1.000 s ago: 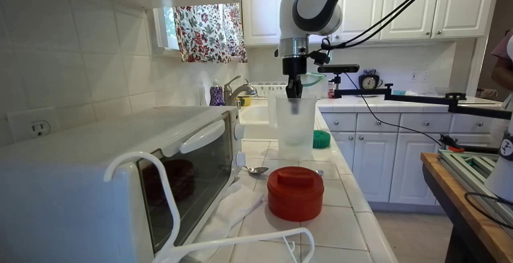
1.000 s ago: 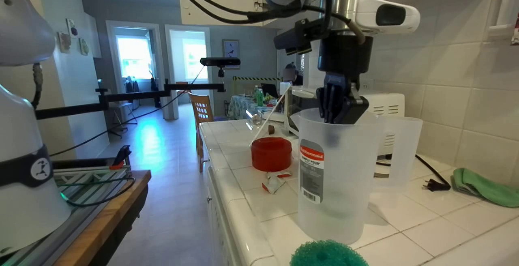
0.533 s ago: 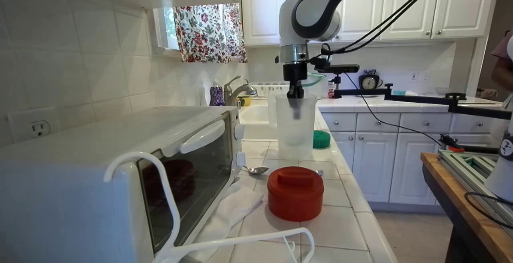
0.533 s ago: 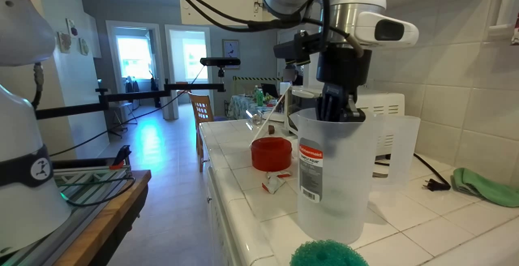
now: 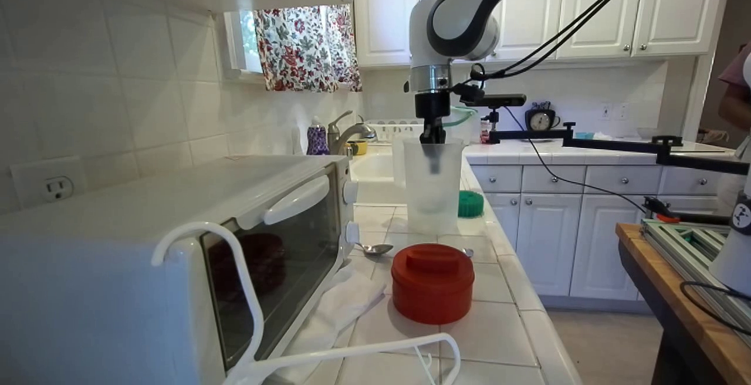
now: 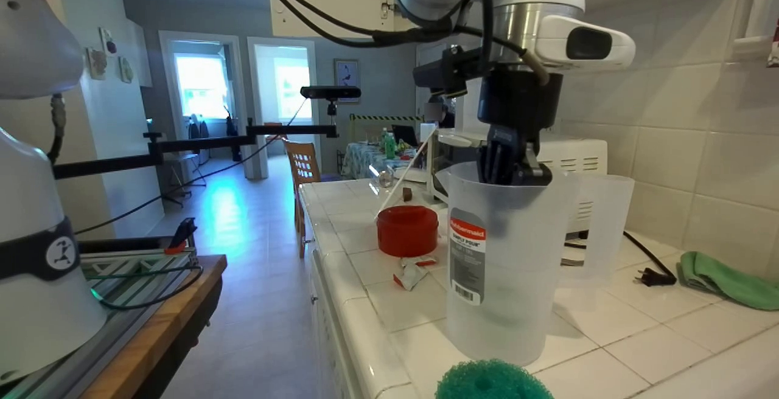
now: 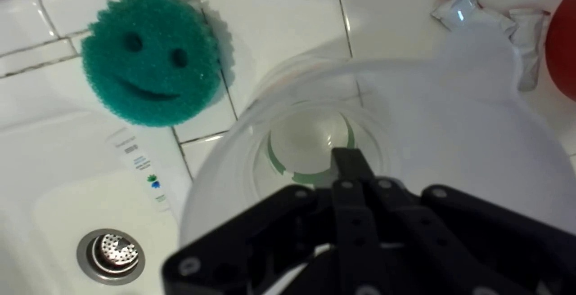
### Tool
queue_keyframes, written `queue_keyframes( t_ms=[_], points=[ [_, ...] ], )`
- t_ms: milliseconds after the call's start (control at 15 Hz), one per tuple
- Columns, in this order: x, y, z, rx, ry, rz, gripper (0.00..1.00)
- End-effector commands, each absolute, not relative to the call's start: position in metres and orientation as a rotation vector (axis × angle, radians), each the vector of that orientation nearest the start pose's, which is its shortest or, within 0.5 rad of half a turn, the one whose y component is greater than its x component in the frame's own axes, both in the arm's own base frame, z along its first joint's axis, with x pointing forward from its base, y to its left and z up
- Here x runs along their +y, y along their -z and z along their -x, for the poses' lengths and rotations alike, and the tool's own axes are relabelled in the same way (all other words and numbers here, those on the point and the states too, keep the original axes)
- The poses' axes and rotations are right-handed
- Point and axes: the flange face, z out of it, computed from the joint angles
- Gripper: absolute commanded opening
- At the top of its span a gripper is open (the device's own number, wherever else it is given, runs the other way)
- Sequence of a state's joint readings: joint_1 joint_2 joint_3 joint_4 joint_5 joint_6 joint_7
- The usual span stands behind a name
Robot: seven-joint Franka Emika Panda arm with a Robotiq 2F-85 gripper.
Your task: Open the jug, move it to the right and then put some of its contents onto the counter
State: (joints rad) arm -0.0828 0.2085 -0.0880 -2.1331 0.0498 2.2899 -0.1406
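Lower than a second ago, the gripper (image 7: pixel 353 164) hangs with its tips inside the jug (image 6: pixel 505 277), fingers pressed together. The jug stands upright and open-topped on the counter (image 6: pixel 608 326), near the sink (image 7: pixel 67 205) and just beside a green sponge (image 7: pixel 150 68). At the jug's bottom the wrist view shows a pale round patch (image 7: pixel 306 135) with a broken green ring (image 7: pixel 309 178); whether that is contents or something seen through the plastic, I cannot tell. Apart on the same counter sits the red lid (image 5: pixel 432 291).

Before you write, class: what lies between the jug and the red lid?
Crumpled wrapping, on the counter between jug and lid, as the wrist view and an exterior view show.
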Motion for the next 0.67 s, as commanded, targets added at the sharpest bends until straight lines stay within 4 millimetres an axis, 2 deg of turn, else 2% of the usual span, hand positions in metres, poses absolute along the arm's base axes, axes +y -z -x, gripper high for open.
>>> queue_keyframes(
  t_ms=[0,133,333,467,600],
  points=[
    [-0.095,-0.312,-0.556,0.141,-0.072,3.129,0.00],
    [-0.092,-0.328,-0.551,0.166,-0.077,3.149,0.00],
    [-0.077,-0.374,-0.539,0.150,-0.025,3.159,0.00],
    [-0.057,-0.413,-0.527,0.090,-0.015,3.141,0.00],
    [-0.031,-0.444,-0.515,-0.030,-0.049,3.116,0.00]
  ],
)
